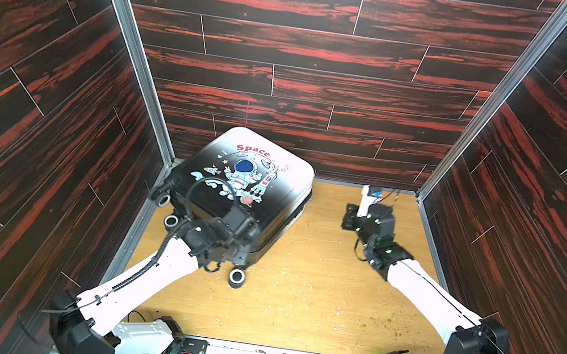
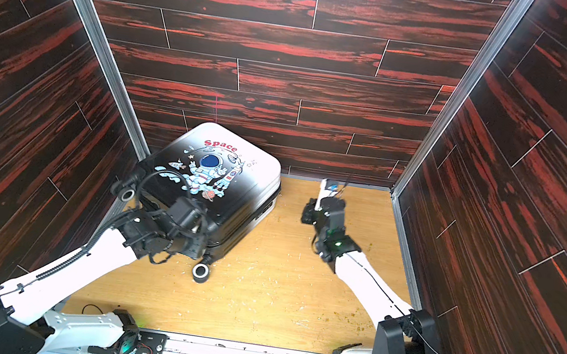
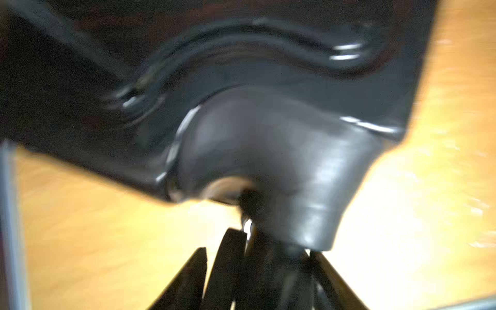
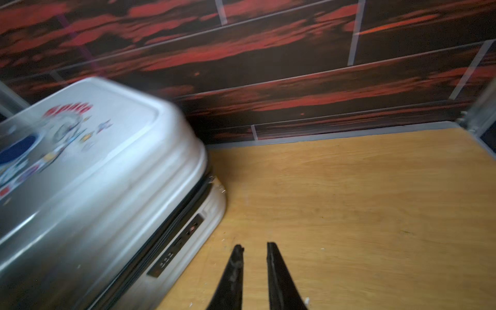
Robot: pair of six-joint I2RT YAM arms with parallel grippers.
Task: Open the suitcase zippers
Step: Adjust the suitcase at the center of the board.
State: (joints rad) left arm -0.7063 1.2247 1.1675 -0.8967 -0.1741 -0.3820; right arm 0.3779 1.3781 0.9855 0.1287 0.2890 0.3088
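While my left hand [image 3: 257,252] straddles a wheel [image 3: 228,268], whether clenched I cannot tell, the zippers [image 4: 197,197] face my nearby right hand [image 4: 255,245], parted and empty.

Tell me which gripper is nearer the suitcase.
Left. The left gripper straddles a caster at the wheeled end of the suitcase; the right gripper hovers over the table beside it, apart.

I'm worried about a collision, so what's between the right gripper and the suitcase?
Only bare wooden tabletop separates the right gripper from the suitcase, as the right wrist view and both top views show.
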